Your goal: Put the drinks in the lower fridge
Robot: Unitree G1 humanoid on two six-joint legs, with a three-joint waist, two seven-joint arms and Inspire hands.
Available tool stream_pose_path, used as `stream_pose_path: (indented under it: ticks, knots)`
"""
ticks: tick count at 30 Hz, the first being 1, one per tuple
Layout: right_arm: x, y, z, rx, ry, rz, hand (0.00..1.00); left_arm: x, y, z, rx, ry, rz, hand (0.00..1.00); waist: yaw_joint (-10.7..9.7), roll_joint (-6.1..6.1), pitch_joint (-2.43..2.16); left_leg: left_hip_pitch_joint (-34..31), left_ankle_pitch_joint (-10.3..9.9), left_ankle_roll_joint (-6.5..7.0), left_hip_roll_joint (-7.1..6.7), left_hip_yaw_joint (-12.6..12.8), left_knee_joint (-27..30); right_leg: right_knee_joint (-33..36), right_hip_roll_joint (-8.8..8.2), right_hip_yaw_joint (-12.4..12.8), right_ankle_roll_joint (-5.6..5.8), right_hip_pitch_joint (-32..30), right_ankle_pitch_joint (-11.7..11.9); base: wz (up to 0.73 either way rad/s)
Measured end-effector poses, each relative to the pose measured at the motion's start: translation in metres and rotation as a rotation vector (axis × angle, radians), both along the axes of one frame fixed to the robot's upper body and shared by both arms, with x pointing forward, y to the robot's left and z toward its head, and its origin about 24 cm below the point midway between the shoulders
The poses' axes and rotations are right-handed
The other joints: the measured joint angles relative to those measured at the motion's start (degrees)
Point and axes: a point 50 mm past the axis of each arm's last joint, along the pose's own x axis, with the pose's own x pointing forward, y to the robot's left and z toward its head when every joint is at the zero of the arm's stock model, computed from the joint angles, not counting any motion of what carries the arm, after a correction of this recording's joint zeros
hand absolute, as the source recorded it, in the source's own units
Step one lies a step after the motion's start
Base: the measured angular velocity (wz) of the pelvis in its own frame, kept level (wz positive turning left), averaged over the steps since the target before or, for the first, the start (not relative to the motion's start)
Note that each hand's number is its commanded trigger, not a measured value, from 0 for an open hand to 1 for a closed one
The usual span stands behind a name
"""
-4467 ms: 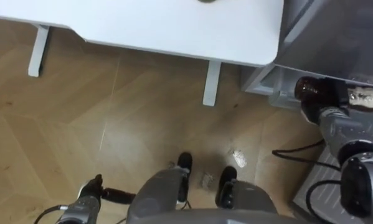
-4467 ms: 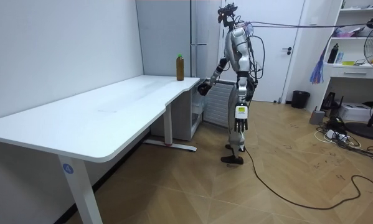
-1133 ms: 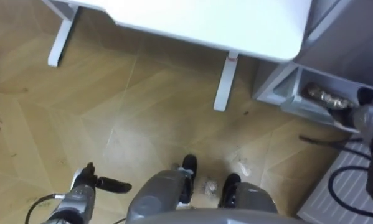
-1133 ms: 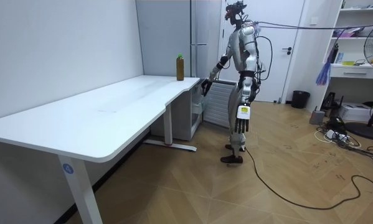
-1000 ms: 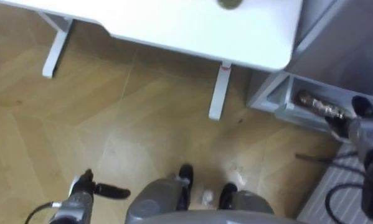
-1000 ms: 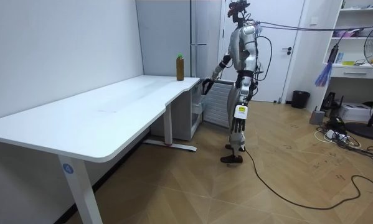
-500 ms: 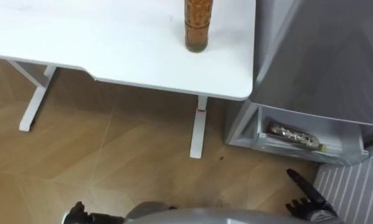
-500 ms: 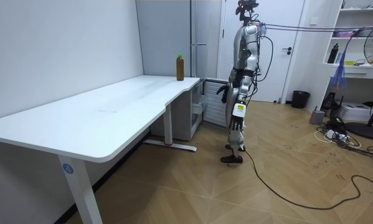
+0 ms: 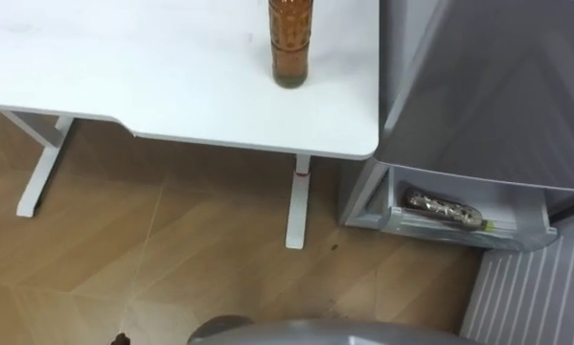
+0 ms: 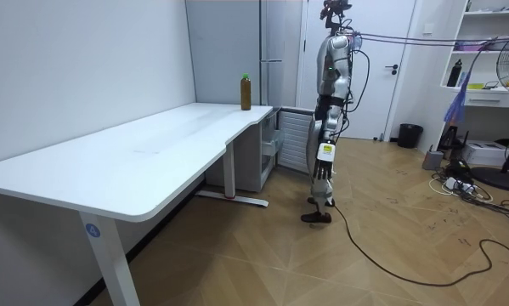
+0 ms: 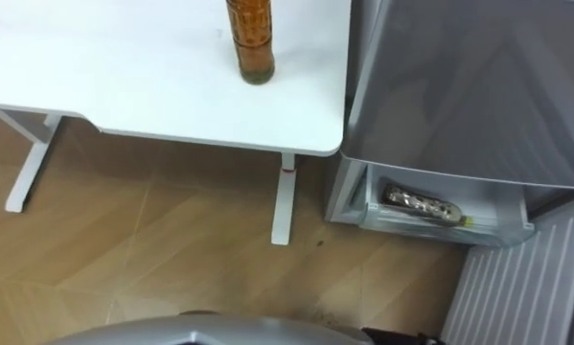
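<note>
A brown drink bottle (image 9: 291, 43) with a green cap (image 10: 246, 92) stands upright near the white table's (image 9: 124, 67) far right corner, next to the grey fridge (image 9: 488, 86). A second bottle (image 9: 445, 209) lies on its side in the fridge's open lower compartment (image 9: 459, 230). I stand upright in front of that compartment. My left hand (image 10: 323, 166) hangs at my side, fingers straight and empty. A dark edge of my right hand (image 11: 400, 337) shows low down, well clear of both bottles.
The lower fridge's door with its ribbed inner face (image 9: 531, 287) stands open on my right. A white table leg (image 9: 296, 201) stands just left of the fridge. Wooden floor (image 9: 172, 259) stretches out in front of me.
My right hand has let go of the bottle in the lower compartment, drawn back and dropped to my side. I have straightened up, and the view has risen to the table and the standing bottle.
</note>
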Motion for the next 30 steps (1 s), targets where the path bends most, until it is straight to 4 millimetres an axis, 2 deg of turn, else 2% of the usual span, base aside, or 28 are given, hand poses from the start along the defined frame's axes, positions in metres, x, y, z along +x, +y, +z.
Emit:
stream_pose_path:
  ticks: [5, 11, 15, 21, 27, 30]
  knots:
    - [-0.002, 0.001, 0.000, 0.003, 0.010, 0.010, 0.00, 0.005, 0.000, 0.000, 0.013, 0.008, -0.048, 0.00, -0.26, 0.25, -0.14, 0.32, -0.14, 0.05, 0.03, 0.12, 0.09, 0.04, 0.03, 0.08, 0.00, 0.10, 0.01, -0.03]
    - [-0.002, 0.001, 0.000, 0.005, 0.009, 0.020, 0.00, 0.028, 0.003, 0.004, 0.055, -0.069, -0.047, 0.00, -0.37, 0.48, -0.13, 1.03, -0.26, 0.02, 0.21, 0.43, -0.09, 0.05, 0.06, 0.87, -0.05, 0.43, -0.13, -0.05]
    - [0.000, 0.002, 0.000, 0.007, 0.005, 0.037, 0.00, 0.033, 0.001, 0.004, 0.050, -0.124, 0.102, 0.00, -0.30, 0.36, 0.04, 3.21, -0.27, 0.01, 0.54, 1.58, -1.24, -0.09, 0.18, 1.83, -0.05, 1.68, -0.13, -0.16]
    - [-0.006, 0.001, 0.000, -0.010, 0.025, 0.085, 0.00, 0.030, 0.005, 0.005, 0.063, -0.161, 0.263, 0.00, -0.53, 0.77, -0.21, 4.04, -0.64, -0.36, 0.78, 2.37, -1.52, 0.05, 0.64, 3.10, -0.16, 1.85, -0.17, -0.12]
    - [-0.014, -0.004, 0.001, -0.083, 0.082, 0.138, 0.00, 0.019, 0.011, 0.007, 0.118, -0.179, 0.467, 0.00, -1.17, 1.90, -0.27, 4.16, -0.85, -0.42, 0.83, 2.67, -1.52, 0.24, 0.73, 2.95, -0.23, 1.93, -0.13, -0.01]
    - [-0.014, -0.009, 0.002, -0.119, 0.084, 0.105, 0.00, 0.023, 0.019, 0.011, 0.179, -0.238, 0.605, 0.00, -1.32, 2.30, -0.21, 4.29, -0.86, -0.42, 0.89, 2.67, -1.61, 0.35, 0.72, 2.96, -0.23, 1.90, -0.13, 0.00]
